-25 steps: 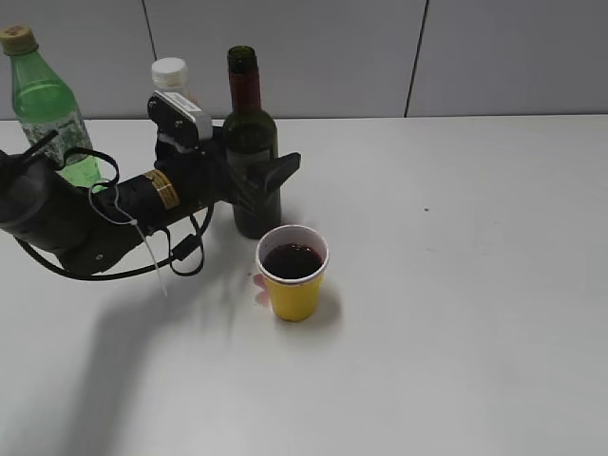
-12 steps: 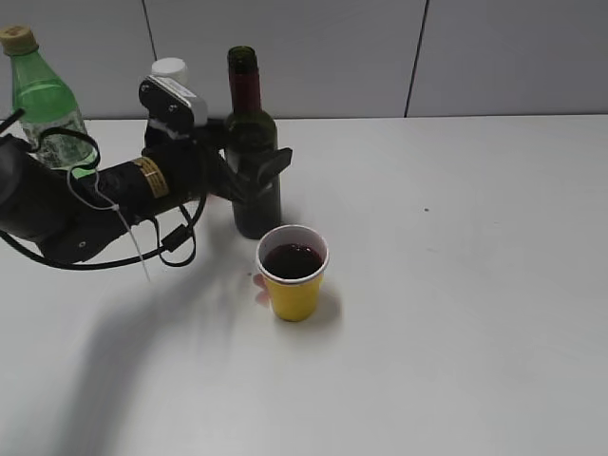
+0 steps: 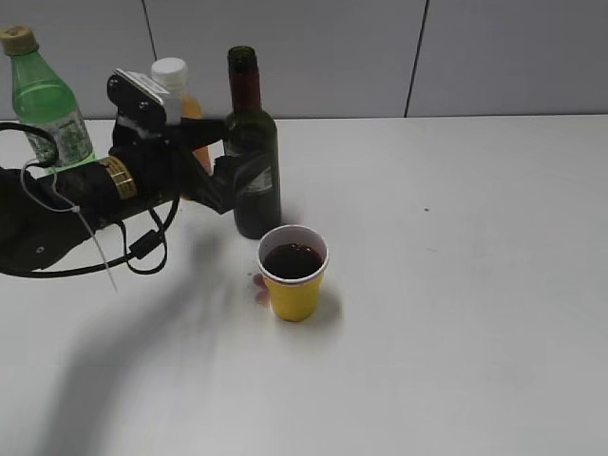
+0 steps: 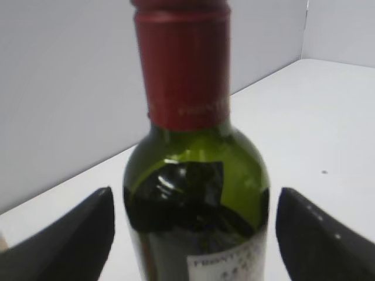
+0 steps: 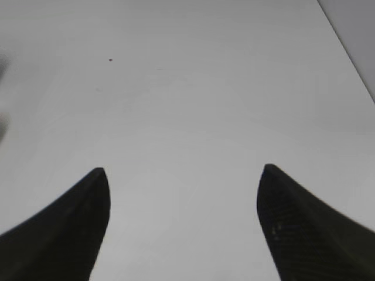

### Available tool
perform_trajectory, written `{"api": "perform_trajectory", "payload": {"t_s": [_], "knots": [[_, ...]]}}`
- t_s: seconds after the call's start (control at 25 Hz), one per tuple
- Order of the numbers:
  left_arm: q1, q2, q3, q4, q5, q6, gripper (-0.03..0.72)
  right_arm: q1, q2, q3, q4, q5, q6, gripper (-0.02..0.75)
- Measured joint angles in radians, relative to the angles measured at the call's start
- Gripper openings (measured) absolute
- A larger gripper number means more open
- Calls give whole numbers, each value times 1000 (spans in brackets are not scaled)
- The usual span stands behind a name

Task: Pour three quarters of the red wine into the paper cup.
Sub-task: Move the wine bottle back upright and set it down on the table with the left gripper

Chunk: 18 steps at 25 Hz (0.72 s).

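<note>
Now my left gripper (image 4: pixel 190 234) gapes open beside the upright bottle (image 3: pixel 253 152), not gripping it; red wine (image 3: pixel 292 260) fills the paper cup (image 3: pixel 293 274) just beside. My right gripper (image 5: pixel 183 225) gapes too.

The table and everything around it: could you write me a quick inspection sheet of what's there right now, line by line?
Surface: white table, a small reddish spot left of the cup base.
Job's things: wine bottle upright, uncapped, behind the paper cup; cup upright, holding dark wine well below the rim.
Clutter: green soda bottle at back left; orange juice bottle behind the left arm.
Grippers: left gripper open, fingers either side of the wine bottle, with a gap on both sides; right gripper open over bare table, holding nothing.
Cables: black and white cables looped along the left arm.
Surroundings: grey panelled wall behind the table.
</note>
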Motion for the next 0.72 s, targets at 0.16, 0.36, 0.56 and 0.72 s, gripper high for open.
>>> {"api": "perform_trajectory", "payload": {"t_s": [0.16,0.36,0.56,0.72], "knots": [[2,-41,39,-1,29,12,650,0,0,0,0,0,0,592],[5,-111,96,-1,89,19,648,0,0,0,1,0,0,592],[8,-223,147,-1,256,25,642,0,0,0,1,-1,0,592],[10,-363,174,-1,473,26,640,0,0,0,1,-1,0,592]]}}
